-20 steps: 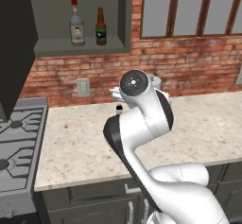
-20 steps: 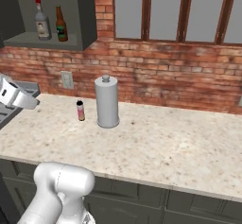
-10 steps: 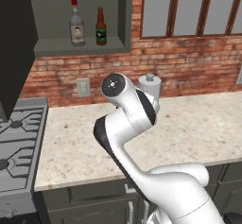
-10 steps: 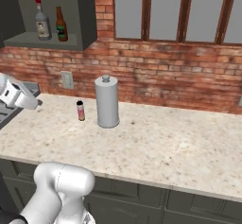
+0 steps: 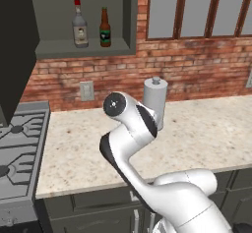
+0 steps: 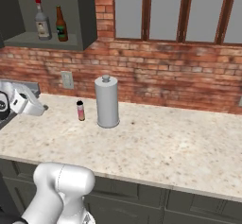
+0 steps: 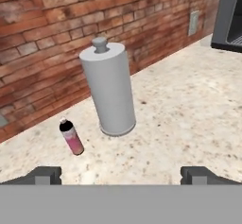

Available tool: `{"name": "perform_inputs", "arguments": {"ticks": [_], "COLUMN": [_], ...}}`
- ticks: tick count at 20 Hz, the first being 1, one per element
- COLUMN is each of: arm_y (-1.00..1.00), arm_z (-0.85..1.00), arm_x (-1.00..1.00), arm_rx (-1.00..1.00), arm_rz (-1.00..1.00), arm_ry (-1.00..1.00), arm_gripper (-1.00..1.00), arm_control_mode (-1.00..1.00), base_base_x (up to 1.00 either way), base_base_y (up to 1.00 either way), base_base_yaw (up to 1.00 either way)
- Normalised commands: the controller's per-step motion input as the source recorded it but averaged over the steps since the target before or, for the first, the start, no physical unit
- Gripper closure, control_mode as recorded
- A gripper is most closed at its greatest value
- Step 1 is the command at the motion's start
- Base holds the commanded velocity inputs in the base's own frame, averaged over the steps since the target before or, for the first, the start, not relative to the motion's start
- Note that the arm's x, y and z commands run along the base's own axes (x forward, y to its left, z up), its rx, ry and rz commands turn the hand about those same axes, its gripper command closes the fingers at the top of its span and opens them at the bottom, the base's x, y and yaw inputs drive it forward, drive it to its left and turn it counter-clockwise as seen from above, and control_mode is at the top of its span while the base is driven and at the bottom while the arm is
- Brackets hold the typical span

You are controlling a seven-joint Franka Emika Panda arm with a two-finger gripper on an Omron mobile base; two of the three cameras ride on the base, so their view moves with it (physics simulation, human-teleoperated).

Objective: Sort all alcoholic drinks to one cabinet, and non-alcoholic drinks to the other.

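Pink and black-capped: found the small pink bottle [image 7: 72,137] upright on the speckled counter [image 6: 165,142], just beside the grey paper-towel roll [image 7: 108,90] yet apart from it, left of centre in the hand view and left of the roll in the right base view. Found the grey red-capped bottle [image 5: 79,25] and the brown beer bottle [image 5: 105,29] side by side on the shelf of the open wall cabinet [image 5: 83,50], upper left of both base views; judged the alcoholic half already sorted. Noted the change over the last second: swung the arm's elbow leftward and lower in the left base view, uncovering the roll behind it, and lowered the hand a little at the left edge of the right base view. Kept the gripper [image 7: 122,175] spread wide throughout, tips far apart at the bottom of the hand view, nothing between them, well short of the bottle. Read this as the start of an approach to the pink bottle, now lying ahead of the hand. Judged this bottle's trip to the other cabinet not yet begun. Expected the roll, close on the bottle's right in the hand view, to crowd one finger during the reach.
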Motion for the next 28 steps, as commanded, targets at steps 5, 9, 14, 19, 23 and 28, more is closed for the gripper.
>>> {"name": "perform_inputs", "arguments": {"ticks": [5, 9, 14, 19, 23, 28], "arm_y": [0.0, 0.04, 0.17, 0.12, 0.0, 0.0], "arm_z": [-0.21, -0.12, -0.04, -0.03, 0.0, -0.06], "arm_x": [0.14, 0.01, 0.0, 0.03, 0.23, 0.39], "arm_rx": [0.0, -0.01, -0.04, -0.04, -0.01, 0.0], "arm_rz": [0.0, -0.1, -0.22, -0.21, -0.15, -0.09], "arm_ry": [-0.06, -0.04, 0.0, 0.0, 0.0, 0.0], "arm_gripper": [-1.0, -1.0, -1.0, -1.0, -1.0, -1.0], "arm_control_mode": [-1.0, -1.0, -1.0, -1.0, -1.0, -1.0], "base_base_x": [0.0, 0.0, 0.0, 0.0, 0.0, 0.0], "base_base_y": [0.0, 0.0, 0.0, 0.0, 0.0, 0.0], "base_base_yaw": [0.0, 0.0, 0.0, 0.0, 0.0, 0.0]}}
